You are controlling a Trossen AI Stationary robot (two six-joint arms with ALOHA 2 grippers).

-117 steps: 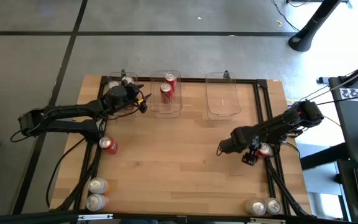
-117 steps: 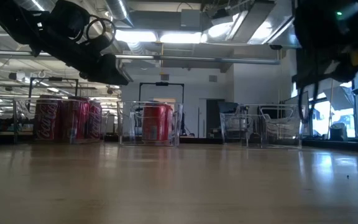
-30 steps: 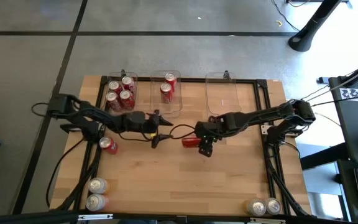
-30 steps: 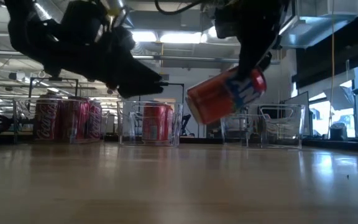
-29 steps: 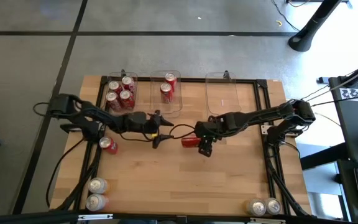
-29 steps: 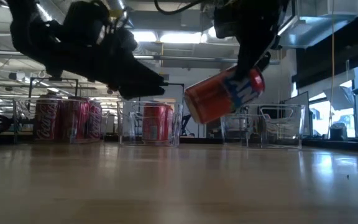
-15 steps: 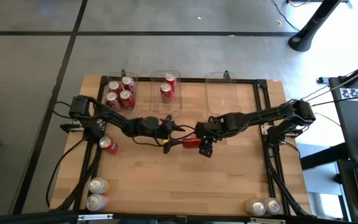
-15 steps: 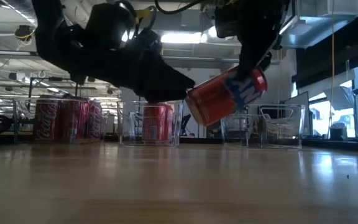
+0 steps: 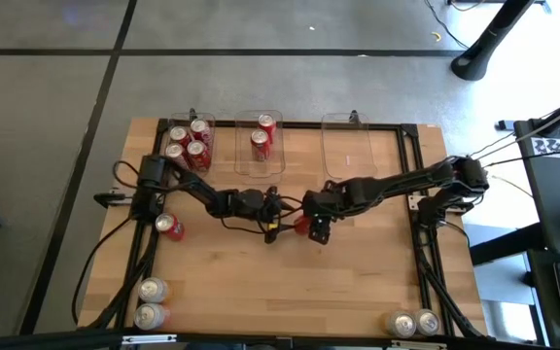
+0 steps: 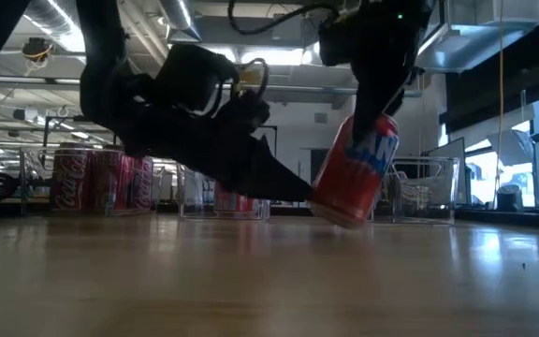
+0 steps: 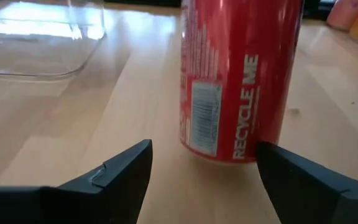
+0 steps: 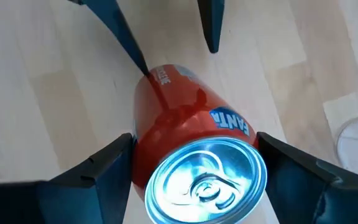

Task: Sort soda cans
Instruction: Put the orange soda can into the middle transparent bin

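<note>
A red soda can (image 10: 355, 176) with a silver top (image 12: 205, 180) hangs tilted over the middle of the table, with my right gripper (image 12: 194, 142) shut on its upper end. My left gripper (image 11: 202, 149) reaches in low from the table's left, open, with its fingers on either side of the can's lower end (image 11: 219, 146). I cannot tell whether one of those fingertips (image 12: 143, 67) touches the can. In the high view the can (image 9: 301, 227) shows between the two grippers. My right gripper pinches the can's upper end (image 12: 143, 163), just below the silver top, between its two fingers. The fingers come steeply from above, slanting from the table's right. The can hangs tilted below them, its lower end (image 10: 342, 217) close over the table; whether it rests there I cannot tell.
Three clear bins stand along the far edge: the left one (image 9: 189, 146) holds several red cans, the middle one (image 9: 260, 139) two, the right one (image 9: 348, 150) none. A red can (image 9: 169, 227) stands at the left edge. Silver cans stand near left (image 9: 151, 302) and near right (image 9: 413, 323).
My left gripper has come down and gone toward the table's right, up to the can, and has stayed open. The can has swung from nearly lying level to nearly upright in my right gripper, and its lower end has dropped toward the table.
</note>
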